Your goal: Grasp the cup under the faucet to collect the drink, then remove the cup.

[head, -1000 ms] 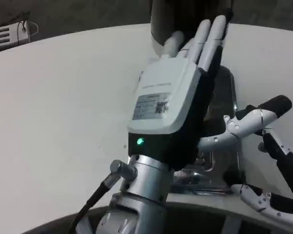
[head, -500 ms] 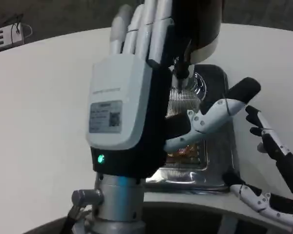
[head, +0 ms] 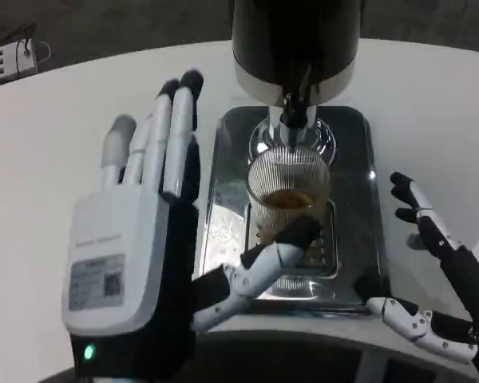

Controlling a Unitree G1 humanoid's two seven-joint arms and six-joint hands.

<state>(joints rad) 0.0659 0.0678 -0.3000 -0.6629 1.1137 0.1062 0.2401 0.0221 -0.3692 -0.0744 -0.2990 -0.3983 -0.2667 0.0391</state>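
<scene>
Cup (head: 290,191) of ribbed clear glass, standing upright at centre frame on the slotted grate of a steel drip tray (head: 223,207), directly beneath the faucet (head: 294,112) of a dark dispenser (head: 295,40) at the top centre. Holds a shallow amount of amber drink (head: 289,199). Not gripped by either hand.

Left hand (head: 140,263) filling the lower left of the frame, white back turned toward the camera, green light near the wrist. Fingers (head: 156,148) extended straight upward, side by side, close together, ending left of the tray's left edge. Thumb (head: 259,267) reaching out to the right across the tray's front, black tip just below and in front of the cup's base; cannot tell whether it touches the glass. Nothing held, thumb well apart from the fingers.

Right hand (head: 443,279) at the lower right edge of the frame, partly cut off. Fingers spread apart, one raised beside the tray's right edge, another lying low near the tray's front right corner. Nothing between them, clear of the cup.

White worktop (head: 64,136) round-edged, carrying the tray and dispenser. Small white object with cables (head: 4,60) in the upper left corner, beyond the worktop's rim, on a dark floor
</scene>
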